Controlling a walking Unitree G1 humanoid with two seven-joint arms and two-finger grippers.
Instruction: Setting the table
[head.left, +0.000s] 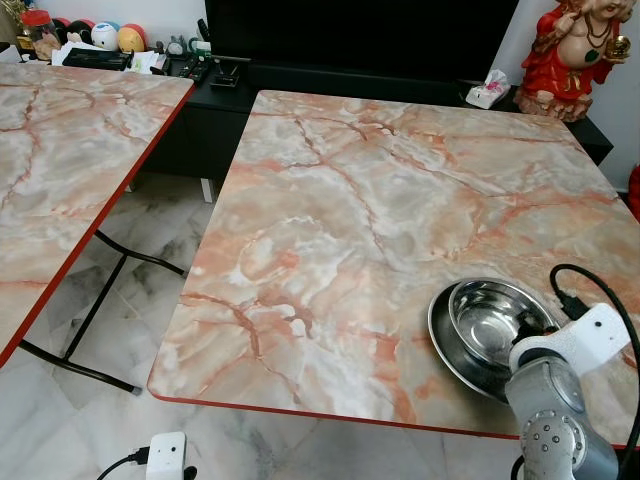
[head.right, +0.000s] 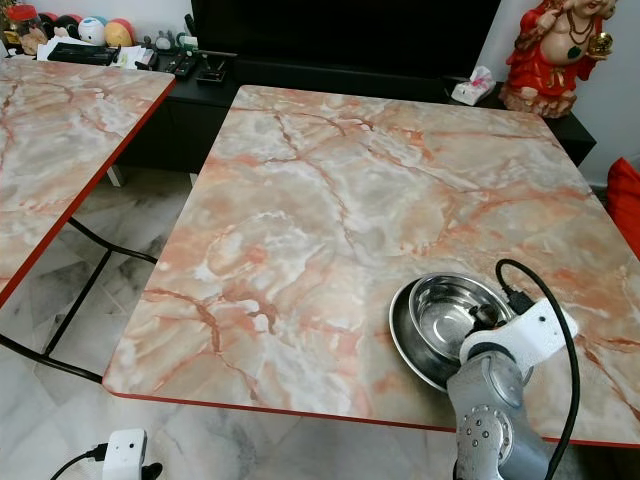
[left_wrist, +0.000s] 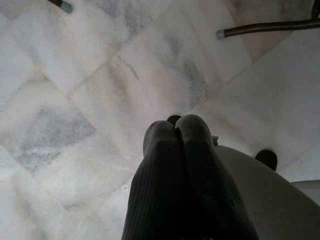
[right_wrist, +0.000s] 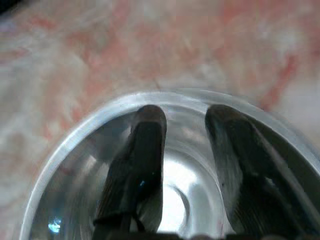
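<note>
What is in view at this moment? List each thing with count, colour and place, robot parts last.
table: one, pink-orange marble pattern with red edge, in front of the robot.
second table: one, same pattern, to the robot's left, on black folding legs.
bowl: one, shiny steel, sitting in a wider steel dish on the near right part of the table.
statue: one, red and gold, far right on the dark cabinet.
tissue pack: one, white and pink, on the cabinet beside the statue.
floor: white marble tiles.
white box with cable: one, on the robot's left wrist.
right pincer: black, open, fingers reaching into the bowl.
left pincer: black, shut, hanging over the floor.
</note>
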